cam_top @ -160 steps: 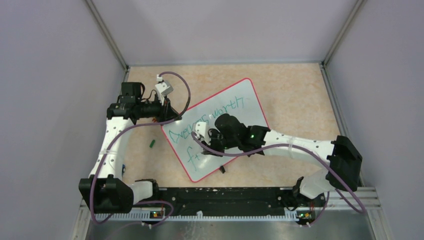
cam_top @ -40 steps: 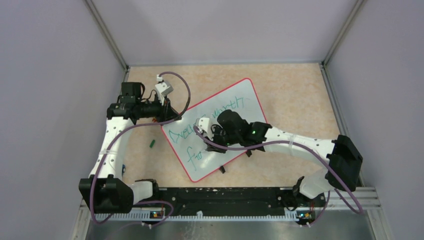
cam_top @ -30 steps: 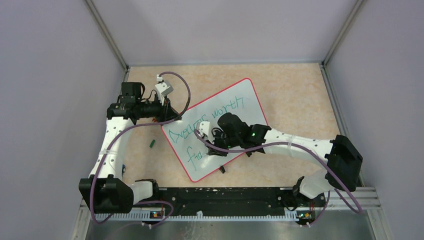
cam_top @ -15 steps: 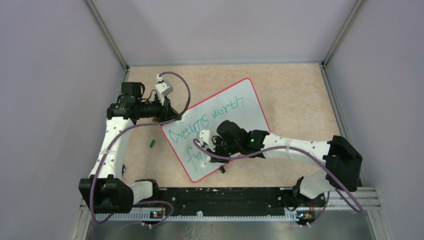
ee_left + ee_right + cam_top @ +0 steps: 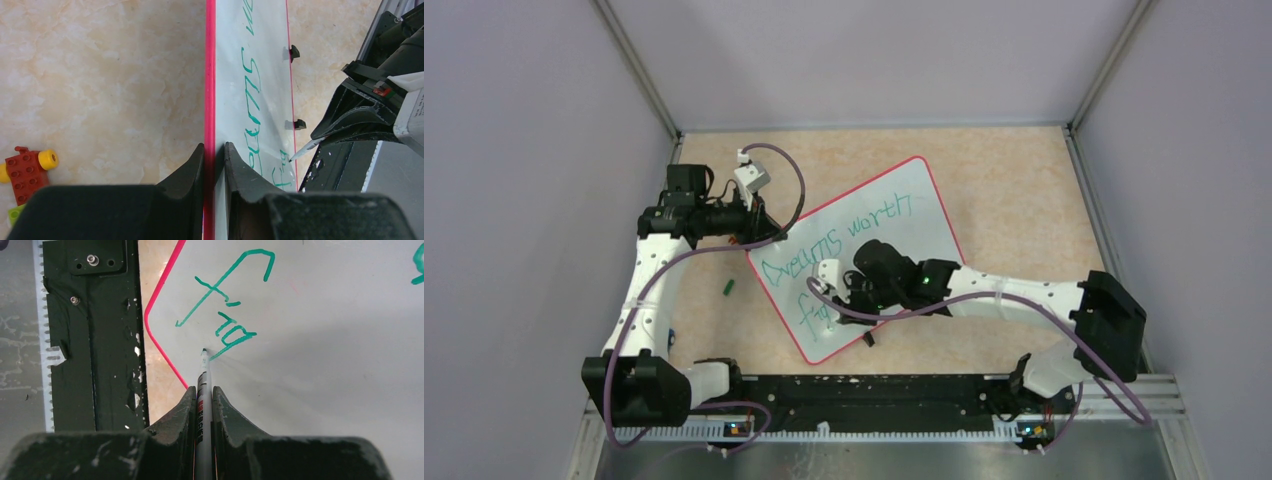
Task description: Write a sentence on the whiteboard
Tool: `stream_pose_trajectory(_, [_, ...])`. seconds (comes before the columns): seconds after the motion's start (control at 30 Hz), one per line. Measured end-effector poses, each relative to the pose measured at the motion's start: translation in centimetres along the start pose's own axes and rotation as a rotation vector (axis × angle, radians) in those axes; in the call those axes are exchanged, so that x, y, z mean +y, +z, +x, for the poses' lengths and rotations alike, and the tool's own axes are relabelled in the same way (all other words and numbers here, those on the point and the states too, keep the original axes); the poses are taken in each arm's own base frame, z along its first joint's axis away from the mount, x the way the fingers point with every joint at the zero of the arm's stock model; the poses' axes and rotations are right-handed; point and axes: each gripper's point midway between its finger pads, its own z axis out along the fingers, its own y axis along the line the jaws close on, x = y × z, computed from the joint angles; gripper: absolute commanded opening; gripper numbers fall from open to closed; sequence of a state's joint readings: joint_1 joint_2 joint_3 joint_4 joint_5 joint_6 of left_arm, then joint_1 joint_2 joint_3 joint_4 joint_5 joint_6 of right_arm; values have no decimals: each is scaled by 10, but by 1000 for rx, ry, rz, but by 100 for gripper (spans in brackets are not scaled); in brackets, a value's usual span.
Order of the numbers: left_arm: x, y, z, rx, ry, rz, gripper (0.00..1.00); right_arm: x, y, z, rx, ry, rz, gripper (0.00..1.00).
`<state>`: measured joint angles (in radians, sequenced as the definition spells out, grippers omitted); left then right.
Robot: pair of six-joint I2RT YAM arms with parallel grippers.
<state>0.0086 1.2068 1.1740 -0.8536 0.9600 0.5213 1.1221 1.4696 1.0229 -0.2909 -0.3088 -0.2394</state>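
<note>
The whiteboard [image 5: 914, 235] lies tilted on the table, white with a red rim. The sentence [image 5: 839, 238] is in green: "Dreams worth" on the top line, and "fig" [image 5: 225, 315] starts the second line near the lower corner. My left gripper [image 5: 214, 146] is shut on the board's left red rim, also seen from above [image 5: 759, 228]. My right gripper [image 5: 203, 389] is shut on a white marker [image 5: 203, 377]. The marker's tip touches the board just below the "g". My right gripper [image 5: 839, 290] hovers over the board's lower left and hides part of it.
A small green cap [image 5: 727, 287] lies on the table left of the board. A red and yellow brick toy [image 5: 25, 167] sits left of my left gripper. The black base rail [image 5: 874, 395] runs along the near edge. Black feet [image 5: 294, 51] stick out from the board's near rim.
My right gripper has moved the marker down and slightly right along the second line, and letters after the "f" have appeared. The left gripper and the board have not moved.
</note>
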Motion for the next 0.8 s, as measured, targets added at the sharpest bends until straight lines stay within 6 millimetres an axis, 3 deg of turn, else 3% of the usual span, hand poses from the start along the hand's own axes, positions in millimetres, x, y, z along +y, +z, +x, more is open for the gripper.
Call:
stream_pose_trajectory(0.2, [0,0,0,0,-1,0,0,-4,-17,-13,-47,-2,19,0])
stream_pose_trajectory(0.4, [0,0,0,0,-1,1,0,-29,-37,-27,-102,16,87,0])
stream_pose_trajectory(0.8, [0,0,0,0,-1,1,0,-32,-30,-26,-95,28,90,0])
